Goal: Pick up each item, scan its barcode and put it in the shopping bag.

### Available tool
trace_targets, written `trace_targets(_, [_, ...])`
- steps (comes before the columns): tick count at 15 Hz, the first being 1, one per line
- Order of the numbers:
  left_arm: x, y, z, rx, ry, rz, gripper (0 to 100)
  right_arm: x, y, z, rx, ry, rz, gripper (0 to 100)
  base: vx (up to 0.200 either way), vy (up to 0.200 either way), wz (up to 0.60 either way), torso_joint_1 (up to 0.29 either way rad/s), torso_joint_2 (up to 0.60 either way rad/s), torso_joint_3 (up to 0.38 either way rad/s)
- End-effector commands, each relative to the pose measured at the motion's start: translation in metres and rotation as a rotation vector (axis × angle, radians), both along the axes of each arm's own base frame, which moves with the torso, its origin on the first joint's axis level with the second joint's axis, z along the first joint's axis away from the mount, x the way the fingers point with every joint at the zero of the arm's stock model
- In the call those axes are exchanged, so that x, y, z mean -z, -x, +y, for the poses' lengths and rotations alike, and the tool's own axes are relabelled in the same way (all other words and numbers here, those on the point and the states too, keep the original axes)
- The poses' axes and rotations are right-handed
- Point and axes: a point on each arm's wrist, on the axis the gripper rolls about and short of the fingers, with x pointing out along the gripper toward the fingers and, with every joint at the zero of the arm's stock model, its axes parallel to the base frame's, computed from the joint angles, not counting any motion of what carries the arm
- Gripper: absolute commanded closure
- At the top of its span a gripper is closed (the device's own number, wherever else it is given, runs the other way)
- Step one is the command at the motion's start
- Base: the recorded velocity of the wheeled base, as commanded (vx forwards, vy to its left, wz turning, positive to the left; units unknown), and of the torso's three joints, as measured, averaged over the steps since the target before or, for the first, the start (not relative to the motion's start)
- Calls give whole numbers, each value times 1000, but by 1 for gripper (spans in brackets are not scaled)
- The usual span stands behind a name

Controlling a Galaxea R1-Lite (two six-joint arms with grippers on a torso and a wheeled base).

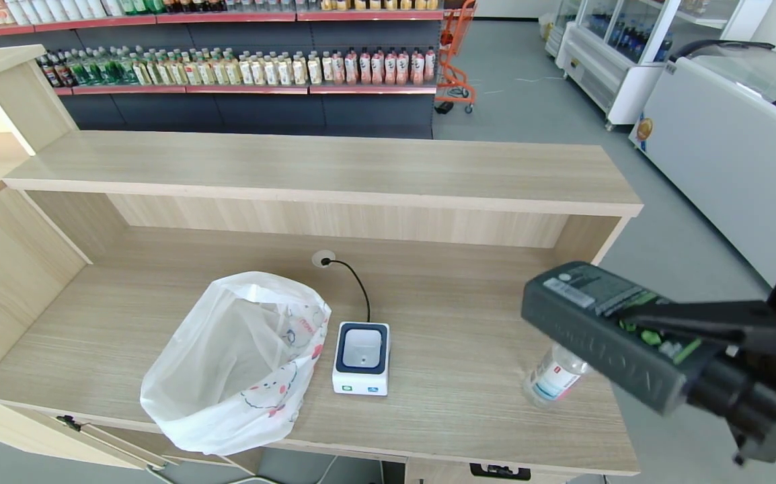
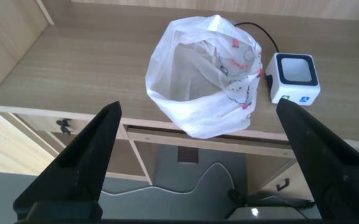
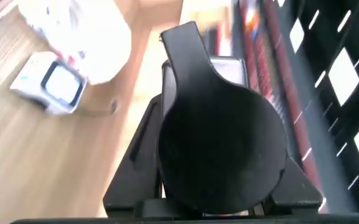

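The right gripper [image 1: 643, 331] was clamped on the dark box [image 1: 583, 343]; its barcode face should turn down toward the scanner [image 1: 361, 356]

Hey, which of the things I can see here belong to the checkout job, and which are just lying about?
Part of the job:
dark box, held in the right gripper
clear bottle on the counter
scanner
shopping bag

Just lying about:
drinks shelves
orange trolley
chest freezer

Print on the dark box [image 1: 583, 336] and bottle [image 1: 553, 380] is illegible.
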Motion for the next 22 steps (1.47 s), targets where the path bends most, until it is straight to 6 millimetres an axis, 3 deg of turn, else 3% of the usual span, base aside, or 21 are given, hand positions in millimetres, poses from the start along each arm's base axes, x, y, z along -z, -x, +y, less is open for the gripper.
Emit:
trace_targets(1, [0,0,0,0,1,-1,0,-7,9,-29,450,-323,363,100,0,0,0,0,0,0])
trace_targets(5, [0,0,0,0,1,-1,0,-31,-1,-29,522,-804,888,100,0,0,0,0,0,0])
trace_targets(9, [0,0,0,0,1,-1,0,-4,-2,-35,779,-1208,1538,100,0,0,0,0,0,0])
trace_targets(12, [0,0,0,0,1,-1,0,15,-8,-43,907,-1267,1604,100,0,0,0,0,0,0])
trace_targets(16, [0,0,0,0,1,0,0,20,6,-45,948,-1250,1646,100,0,0,0,0,0,0])
trace_targets(17, [0,0,0,0,-1,0,0,33,11,-46,968,-1226,1680,100,0,0,0,0,0,0])
trace_targets(22, [0,0,0,0,1,-1,0,36,31,-48,839,-1189,1730,100,0,0,0,0,0,0])
